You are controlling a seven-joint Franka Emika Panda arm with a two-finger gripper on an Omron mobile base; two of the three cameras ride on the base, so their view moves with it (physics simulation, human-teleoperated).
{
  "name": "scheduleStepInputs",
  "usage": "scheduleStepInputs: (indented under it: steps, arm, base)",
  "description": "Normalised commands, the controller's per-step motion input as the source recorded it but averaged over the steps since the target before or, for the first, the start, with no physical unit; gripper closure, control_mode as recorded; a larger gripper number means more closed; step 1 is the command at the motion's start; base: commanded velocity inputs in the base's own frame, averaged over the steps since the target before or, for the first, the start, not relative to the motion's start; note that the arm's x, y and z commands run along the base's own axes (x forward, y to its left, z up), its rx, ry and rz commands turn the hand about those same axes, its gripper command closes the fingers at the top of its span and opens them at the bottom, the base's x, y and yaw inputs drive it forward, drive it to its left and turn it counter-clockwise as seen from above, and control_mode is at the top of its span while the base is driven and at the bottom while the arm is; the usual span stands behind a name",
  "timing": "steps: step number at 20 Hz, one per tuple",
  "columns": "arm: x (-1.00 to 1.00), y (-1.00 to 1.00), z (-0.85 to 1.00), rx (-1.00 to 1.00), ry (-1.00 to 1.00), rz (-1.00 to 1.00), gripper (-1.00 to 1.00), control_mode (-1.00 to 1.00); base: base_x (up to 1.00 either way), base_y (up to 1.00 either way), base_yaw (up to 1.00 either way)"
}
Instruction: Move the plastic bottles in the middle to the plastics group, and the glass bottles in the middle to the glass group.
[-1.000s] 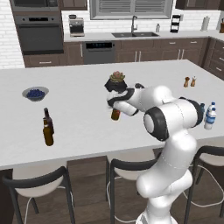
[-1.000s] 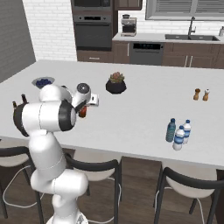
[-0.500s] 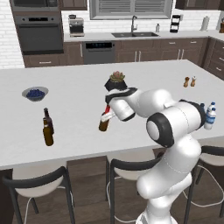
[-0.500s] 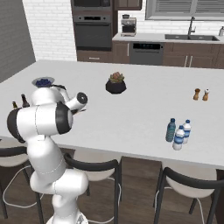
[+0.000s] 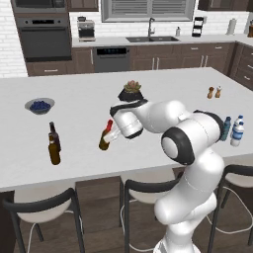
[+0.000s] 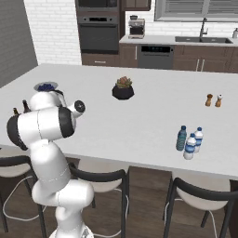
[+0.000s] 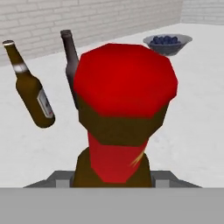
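Swinging left over the table [image 5: 163, 84]: my pincer [image 5: 111, 134] has carried the red-capped amber bottle [image 5: 105, 136] from near the plant toward the glass group [image 5: 53, 144]. Clamped on it, tilted, above the table. Likely next: set it beside them.

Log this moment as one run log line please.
phase: carrying | gripper: shut on red-capped bottle, tilted above counter | target: glass group, left | plastic bottles: grouped right

2 rear base cameras share the island counter [image 5: 163, 84]; hand camera close-up
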Motion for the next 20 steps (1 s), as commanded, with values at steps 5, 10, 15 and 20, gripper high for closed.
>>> scheduleStepInputs:
  steps: [5,10,15,20]
  arm:
    - [0.0,0.73,0.0,0.0,-0.04,0.0,1.0,-1.0]
    - [0.0,0.78,0.0,-0.05,-0.01,0.0,1.0,-1.0]
    - [0.03,0.38,0.0,-0.05,-0.01,0.0,1.0,-1.0]
    - [0.14,0.17,0.0,-0.01,-0.02,0.0,1.0,-1.0]
  base:
    - [0.0,0.0,0.0]
    - [0.0,0.0,0.0]
    - [0.0,0.0,0.0]
    - [0.0,0.0,0.0]
